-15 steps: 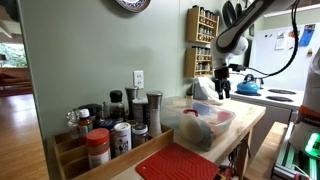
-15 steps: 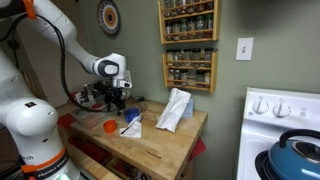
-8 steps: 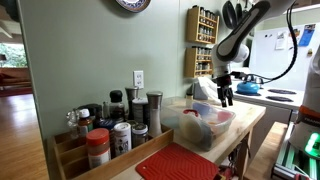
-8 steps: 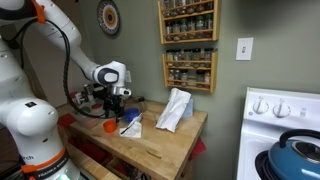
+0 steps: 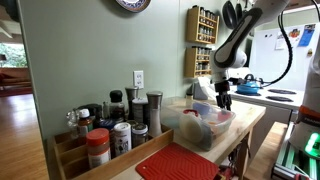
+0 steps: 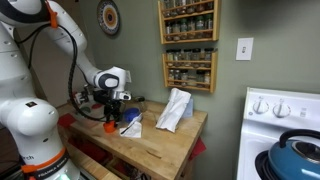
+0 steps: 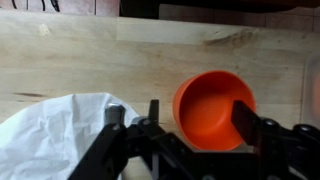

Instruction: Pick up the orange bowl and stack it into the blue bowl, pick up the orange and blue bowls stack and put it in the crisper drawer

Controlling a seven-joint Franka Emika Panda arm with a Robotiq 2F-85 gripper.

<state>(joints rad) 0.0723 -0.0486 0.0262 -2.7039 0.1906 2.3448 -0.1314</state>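
Note:
The orange bowl (image 7: pixel 213 105) stands upright on the wooden countertop, and it also shows in an exterior view (image 6: pixel 109 127). My gripper (image 7: pixel 198 118) is open and hangs just above the bowl. One finger is outside the bowl's left rim and the other is over its right rim. In both exterior views the gripper (image 5: pixel 223 100) (image 6: pixel 110 117) points straight down. The crisper drawer (image 5: pixel 186 130), a clear tub, stands on the counter beside the gripper. The blue bowl (image 6: pixel 131 118) lies next to the orange bowl.
A white plastic bag (image 6: pixel 175 108) (image 7: pixel 55 130) lies on the counter close to the bowl. A red ribbed mat (image 5: pixel 180 163) lies at the counter's near end. Spice jars in a rack (image 5: pixel 110 130) line the wall. A stove with a blue kettle (image 6: pixel 298 155) stands beside the counter.
The gripper has come down towards the orange bowl and has begun to close. The bowl has not moved.

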